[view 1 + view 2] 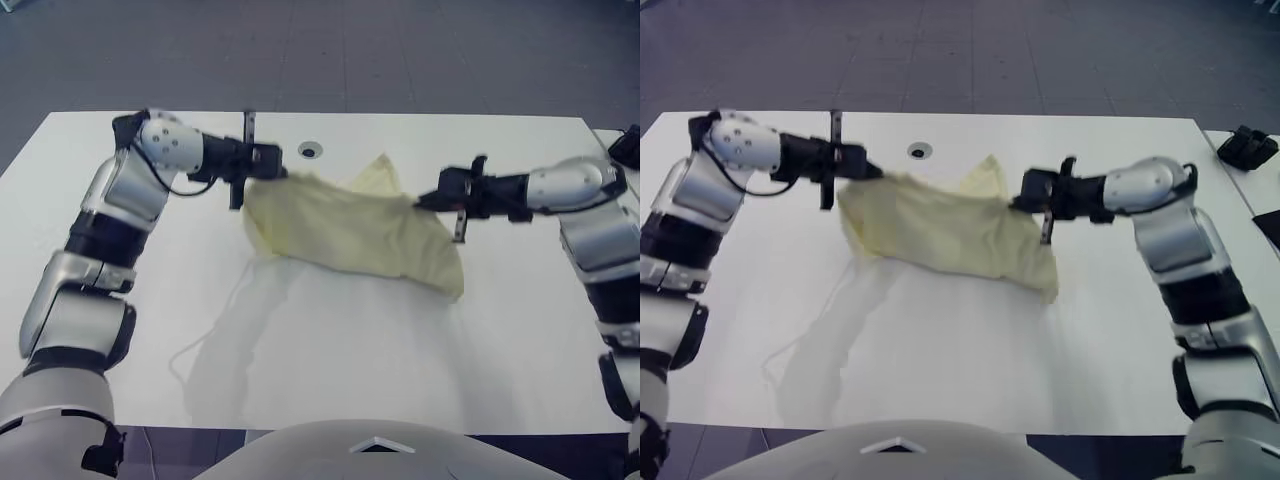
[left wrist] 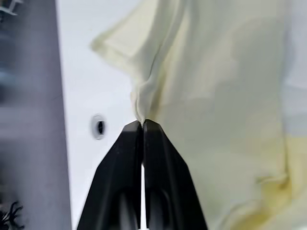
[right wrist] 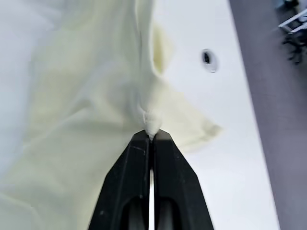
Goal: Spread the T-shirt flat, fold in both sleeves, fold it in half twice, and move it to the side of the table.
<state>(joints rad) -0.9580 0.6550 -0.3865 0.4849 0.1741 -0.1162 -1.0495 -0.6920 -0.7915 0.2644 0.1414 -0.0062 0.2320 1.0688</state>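
Note:
A pale yellow T-shirt (image 1: 350, 232) hangs stretched between my two grippers above the middle of the white table (image 1: 330, 360). My left gripper (image 1: 282, 174) is shut on the shirt's left upper edge; the left wrist view shows its black fingers (image 2: 129, 158) pinching a bunched fold of the shirt (image 2: 216, 96). My right gripper (image 1: 418, 202) is shut on the right upper edge, and the shirt (image 3: 86, 120) drapes away from its fingers (image 3: 168, 182). The cloth sags between the grips, and a sleeve (image 1: 378, 174) sticks up behind.
A small round grommet hole (image 1: 311, 151) lies in the table behind the shirt. A black object (image 1: 1246, 147) sits on a neighbouring surface at far right. Bare tabletop spreads in front of the shirt and to both sides.

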